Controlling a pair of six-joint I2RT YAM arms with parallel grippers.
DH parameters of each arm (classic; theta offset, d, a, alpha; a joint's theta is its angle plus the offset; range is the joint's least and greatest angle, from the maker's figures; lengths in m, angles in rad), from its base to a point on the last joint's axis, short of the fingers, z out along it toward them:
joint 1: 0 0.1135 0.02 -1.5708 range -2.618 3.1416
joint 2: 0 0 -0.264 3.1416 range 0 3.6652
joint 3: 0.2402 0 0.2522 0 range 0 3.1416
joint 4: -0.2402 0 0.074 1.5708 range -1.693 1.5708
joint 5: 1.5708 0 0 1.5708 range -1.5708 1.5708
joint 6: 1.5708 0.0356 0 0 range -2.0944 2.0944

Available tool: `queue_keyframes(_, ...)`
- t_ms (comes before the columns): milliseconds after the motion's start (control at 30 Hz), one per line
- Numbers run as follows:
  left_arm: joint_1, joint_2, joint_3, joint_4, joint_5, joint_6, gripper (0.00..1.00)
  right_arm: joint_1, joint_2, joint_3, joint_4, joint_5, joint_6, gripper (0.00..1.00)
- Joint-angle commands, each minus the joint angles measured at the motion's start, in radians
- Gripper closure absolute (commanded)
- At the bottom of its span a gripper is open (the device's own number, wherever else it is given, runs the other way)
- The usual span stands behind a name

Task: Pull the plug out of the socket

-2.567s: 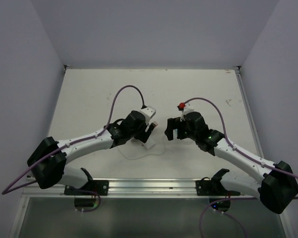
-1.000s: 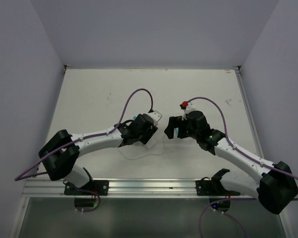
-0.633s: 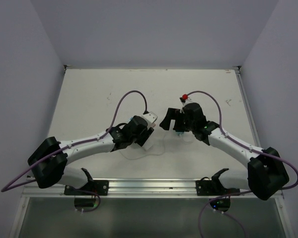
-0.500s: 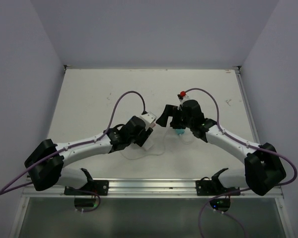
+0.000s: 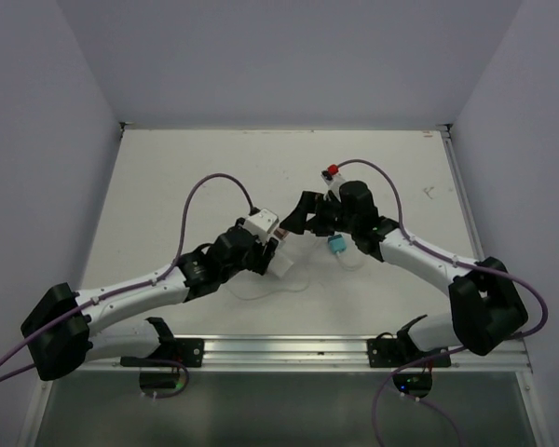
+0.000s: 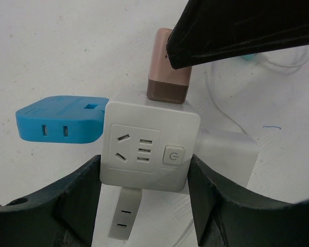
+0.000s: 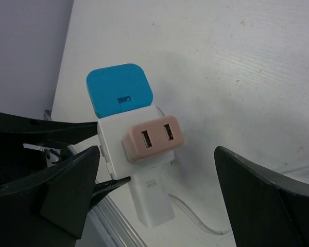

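- Left jaws clamp the white socket [image 6: 147, 149] by two opposite sides, roughly half open around it.
- Right jaws gape wide on either side of the pink plug [image 7: 153, 137], not gripping it.
- Pink plug sits in the socket, near the middle of the bench [image 5: 168, 177].
- Blue plug [image 6: 59, 123] fills another face.

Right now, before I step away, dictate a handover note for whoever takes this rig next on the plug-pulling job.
Left gripper: shut on the white socket cube, clamping its sides.
Right gripper: open, straddling the pink plug without touching.
Also in the cube: blue plug, white plug.
Done: socket braced, approach lined up.
Still to do: close on the pink plug, pull it out.
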Motion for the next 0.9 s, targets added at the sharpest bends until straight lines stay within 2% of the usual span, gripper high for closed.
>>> queue_keyframes(0, -0.005, -0.064, -0.017, 0.213, 0.004, -0.052, 1.00, -0.005, 0.013, 0.055, 0.082, -0.086, 0.008, 0.04)
queue_keyframes(367, -0.005, -0.088, -0.063, 0.299, 0.021, -0.090, 1.00, -0.005, 0.068, 0.055, 0.136, -0.144, 0.046, 0.08)
queue_keyframes(533, -0.005, -0.091, -0.083, 0.329, 0.019, -0.106, 1.00, -0.005, 0.079, 0.041, 0.159, -0.155, 0.051, 0.13)
queue_keyframes(767, -0.005, -0.061, -0.109, 0.365, 0.022, -0.133, 1.00, -0.005, 0.105, 0.005, 0.215, -0.175, 0.074, 0.34)
queue_keyframes(867, -0.005, -0.056, -0.118, 0.378, 0.019, -0.145, 1.00, -0.005, 0.110, -0.009, 0.235, -0.175, 0.077, 0.47)
